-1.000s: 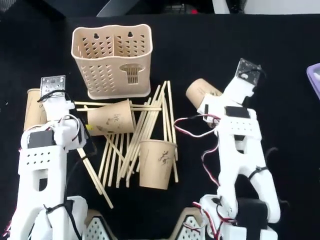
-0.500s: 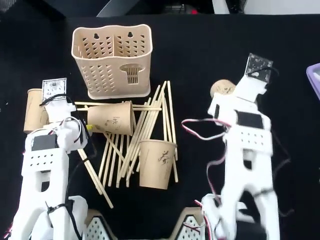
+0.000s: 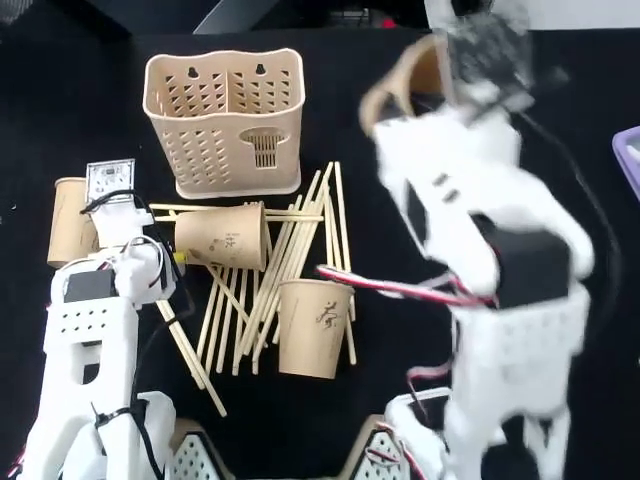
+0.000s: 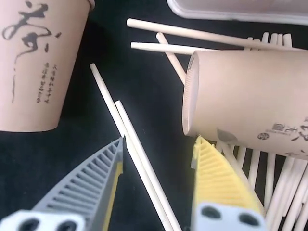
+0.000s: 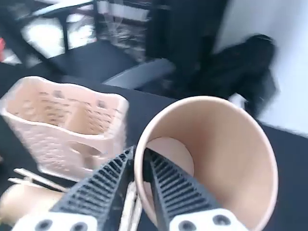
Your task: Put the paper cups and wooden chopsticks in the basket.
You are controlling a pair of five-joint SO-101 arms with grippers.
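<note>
Right gripper (image 5: 138, 155) pinches the cup (image 5: 216, 144) by its rim, aloft; centre it over a basket (image 3: 215, 150) compartment before letting go

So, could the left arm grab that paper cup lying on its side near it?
Probably yes: the left gripper is open, and the paper cup lies uncovered just beside its yellow finger. It would need to shift sideways, since two chopsticks, not the cup, lie between its fingers.

My high camera looks down over the whole table (image 3: 60, 120), my left wrist camera sits close above the chopsticks (image 4: 133, 144), and my raised right wrist camera faces the basket (image 5: 67, 120), also in the high view.
</note>
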